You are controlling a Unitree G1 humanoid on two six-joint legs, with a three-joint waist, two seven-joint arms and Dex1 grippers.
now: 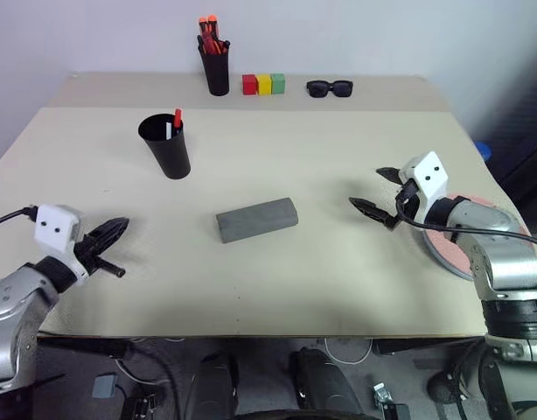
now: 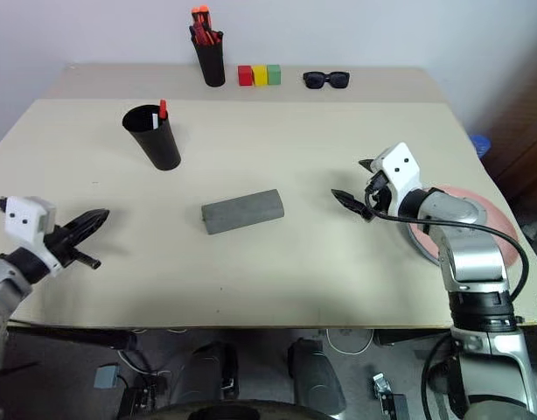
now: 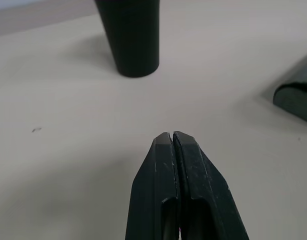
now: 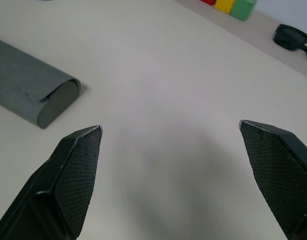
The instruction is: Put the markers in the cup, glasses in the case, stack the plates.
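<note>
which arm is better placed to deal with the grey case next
Probably right. The right gripper has its jaws wide open and points toward the closed case. The left gripper is shut, at the table's near left edge.

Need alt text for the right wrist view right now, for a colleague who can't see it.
The right gripper is wide open over bare table, holding nothing. The closed grey case lies beyond one fingertip; coloured blocks and black sunglasses sit at the far edge.

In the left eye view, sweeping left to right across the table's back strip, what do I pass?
Pen holder with red-orange pens → red block → yellow block → green block → black sunglasses.
</note>
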